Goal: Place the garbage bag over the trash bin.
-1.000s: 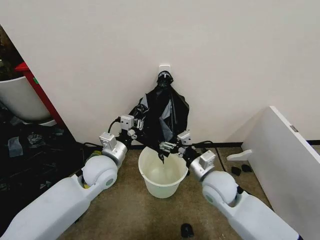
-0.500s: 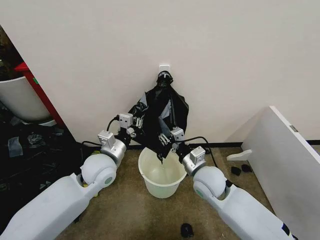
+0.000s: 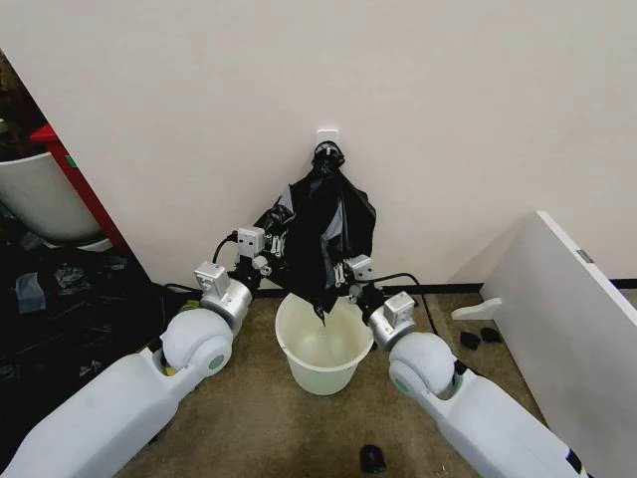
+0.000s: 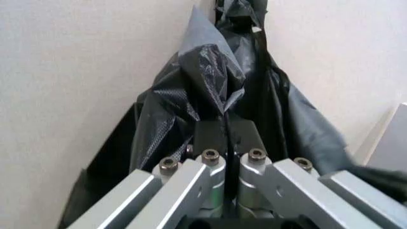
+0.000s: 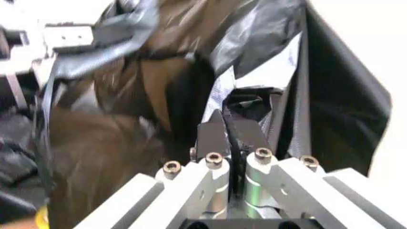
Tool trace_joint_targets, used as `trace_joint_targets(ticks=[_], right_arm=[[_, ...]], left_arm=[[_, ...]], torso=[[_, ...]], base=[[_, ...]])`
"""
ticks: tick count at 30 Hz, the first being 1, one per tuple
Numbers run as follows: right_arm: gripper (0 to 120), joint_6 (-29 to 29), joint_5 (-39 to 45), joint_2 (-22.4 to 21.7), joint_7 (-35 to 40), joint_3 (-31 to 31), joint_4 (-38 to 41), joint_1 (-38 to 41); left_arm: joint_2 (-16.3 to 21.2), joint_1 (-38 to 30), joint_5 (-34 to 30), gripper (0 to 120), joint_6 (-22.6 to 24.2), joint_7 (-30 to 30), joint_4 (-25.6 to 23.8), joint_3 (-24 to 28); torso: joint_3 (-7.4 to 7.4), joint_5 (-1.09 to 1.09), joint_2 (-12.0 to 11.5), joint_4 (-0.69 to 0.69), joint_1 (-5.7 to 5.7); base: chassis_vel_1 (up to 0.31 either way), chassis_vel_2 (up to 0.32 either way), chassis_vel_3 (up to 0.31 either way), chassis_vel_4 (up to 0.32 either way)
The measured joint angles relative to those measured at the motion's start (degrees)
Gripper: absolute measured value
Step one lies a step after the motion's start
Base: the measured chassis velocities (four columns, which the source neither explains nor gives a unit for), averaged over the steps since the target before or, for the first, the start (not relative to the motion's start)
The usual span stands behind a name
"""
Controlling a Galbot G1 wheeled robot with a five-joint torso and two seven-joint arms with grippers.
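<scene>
- The left gripper [image 3: 271,249] is clamped on a fold at the left edge of the garbage bag [image 3: 323,234]; in the left wrist view its two dark pads [image 4: 213,136] meet flat with crinkled black film bunched just above them.
- The right gripper [image 3: 343,277] is pressed into the bag's lower right edge; the right wrist view shows its pads [image 5: 213,138] closed on a thin strip of plastic.
- The bag hangs by its gathered neck from a white wall hook [image 3: 329,135], drooping between the two grippers, its lowest point dipping just over the rim of the trash bin [image 3: 323,344].
- The bin stands upright on the floor against the wall, directly below the bag and between the two forearms, not yet lined.
- Judging by its wrinkles and gloss, the film looks very light, limp and slippery; it should stretch or tear if tugged against the hook.
- Hold is probably best taken at opposite edges of the mouth, on a doubled fold rather than a single layer.
</scene>
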Motion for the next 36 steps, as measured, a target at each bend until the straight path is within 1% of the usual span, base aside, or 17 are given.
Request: trace_joint_targets(ticks=[2, 4, 7, 8, 9, 12, 13, 16, 18, 21, 25, 30, 32, 34, 36], right_arm=[[0, 0.2, 2.9, -0.9, -0.1, 2.9, 3.6, -3.4], [0, 0.1, 3.6, -1.3, 0.0, 3.7, 4.7, -4.3], [0, 0.0, 5.2, -2.8, 0.3, 5.9, 8.3, -8.1], [0, 0.0, 5.4, -3.0, 0.4, 6.7, 9.2, -9.9], [0, 0.0, 5.4, -3.0, 0.4, 6.7, 9.2, -9.9], [0, 1.0, 4.7, -3.0, 0.1, 9.2, 11.1, -15.7], [0, 1.0, 4.7, -3.0, 0.1, 9.2, 11.1, -15.7], [0, 1.9, 4.1, -2.8, -0.3, 11.5, 12.5, -20.7], [0, 2.2, 4.0, -2.8, -0.4, 12.1, 13.0, -21.9], [0, 3.0, 3.7, -3.0, -0.7, 13.7, 14.7, -25.5], [0, 3.9, 2.7, -3.2, -1.0, 14.2, 15.0, -27.4], [0, 4.7, 2.3, -3.3, -1.1, 14.9, 15.2, -28.9], [0, 5.5, 1.8, -2.9, -1.4, 14.9, 14.7, -29.4], [0, 5.7, 1.5, -2.7, -1.4, 14.9, 14.4, -29.5], [0, 6.8, -0.7, -1.5, -1.5, 14.6, 12.6, -29.6]], left_arm=[[0.1, 1.5, -0.6, 0, 0.0, -0.2, -1.4, -0.9], [0.2, 2.1, -0.8, 0, 0.0, -0.2, -2.1, -1.3], [0.6, 5.0, -1.3, 0, 0.1, -0.3, -4.4, -2.6], [0.6, 6.1, -1.3, 0, 0.2, -0.5, -5.3, -3.0], [0.6, 6.1, -1.3, 0, 0.2, -0.5, -5.3, -3.0], [0.3, 10.0, -1.3, 0, 0.5, -0.7, -7.1, -4.1], [0.3, 10.0, -1.3, 0, 0.5, -0.7, -7.1, -4.1], [0.1, 13.3, -1.1, 0, 0.6, -0.8, -8.1, -4.6], [0.1, 14.0, -1.1, 0, 0.6, -0.9, -8.4, -4.7], [-0.2, 17.1, -0.7, 0, 0.8, -1.0, -9.3, -5.0], [-0.9, 19.5, 0.1, 0, 0.8, -1.0, -9.4, -5.3], [-1.8, 20.8, 0.4, 0, 0.8, -1.1, -9.2, -5.2], [-2.7, 21.0, 1.3, 0, 0.2, -0.7, -7.6, -4.6], [-3.0, 21.0, 1.6, 0, 0.0, -0.6, -7.1, -4.4], [-5.4, 20.1, 2.9, 0, -1.2, -0.5, -3.6, -2.8]], torso=[[0.0, -0.01, 0.0, -0.01, 0.0], [0.0, -0.01, 0.0, -0.01, 0.0], [-0.01, 0.0, 0.0, 0.01, -0.01], [0.0, 0.01, 0.0, 0.0, -0.01], [0.0, 0.01, 0.0, 0.0, -0.01], [-0.01, 0.01, 0.0, -0.01, -0.01], [-0.01, 0.01, 0.0, -0.01, -0.01], [-0.01, 0.0, 0.0, 0.0, -0.01], [-0.01, 0.0, 0.0, 0.0, -0.01], [-0.01, -0.01, 0.0, 0.0, -0.01], [0.0, 0.0, 0.0, 0.01, -0.01], [-0.01, 0.0, 0.0, 0.0, -0.01], [-0.01, 0.0, 0.0, 0.0, -0.01], [-0.01, 0.0, 0.0, 0.0, -0.01], [0.0, 0.01, 0.0, 0.0, 0.0]], base=[[0.0, 0.0, 0.0, 0.0], [0.0, 0.0, 0.0, 0.0], [0.0, 0.0, 0.0, 0.0], [0.0, 0.0, 0.0, 0.0], [0.0, 0.0, 0.0, 0.0], [0.0, 0.0, 0.0, 0.0], [0.0, 0.0, 0.0, 0.0], [0.0, 0.0, 0.0, 0.0], [0.0, 0.0, 0.0, 0.0], [0.0, 0.0, 0.0, 0.0], [0.0, 0.0, 0.0, 0.0], [0.0, 0.0, 0.0, 0.0], [0.0, 0.0, 0.0, 0.0], [0.0, 0.0, 0.0, 0.0], [0.0, 0.0, 0.0, 0.0]])
